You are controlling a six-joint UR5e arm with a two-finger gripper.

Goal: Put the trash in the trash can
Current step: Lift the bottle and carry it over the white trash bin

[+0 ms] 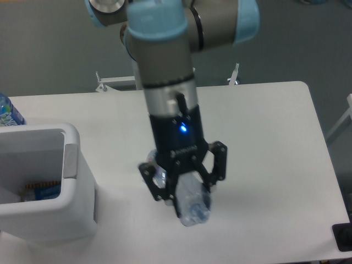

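The crushed bottle, a clear piece of plastic, sits clamped between the fingers (206, 193) of the gripper (190, 192), its lower end poking out below them. It hangs well above the surface (264, 143). It is near the middle of the surface, toward the front edge, and well apart from the bin (41, 187).

The bin stands at the left front of the surface, open at the top, with a grey panel on its right rim. Inside, low against the far wall, lies something with a blue-and-red label (41, 191), apparently some other packaging, so one piece of trash looks to be in already.

Behind the bin, at the left edge of the view, part of an uncrushed bottle (8, 113) with a bright blue label shows; it is not trash and should be left alone.

The arm (165, 60) comes down from above, at a slant, wrist pointing at the surface.

The step in hand seems to be the carry of the second piece: the grasp is made, the transfer not yet done. The next move calls for a lift high enough to clear the bin's rim, a travel leftward until the bottle is over the opening and not over the grey panel, then a release. The bottle is light and springy, so it may cling to a finger or slip out on the way.
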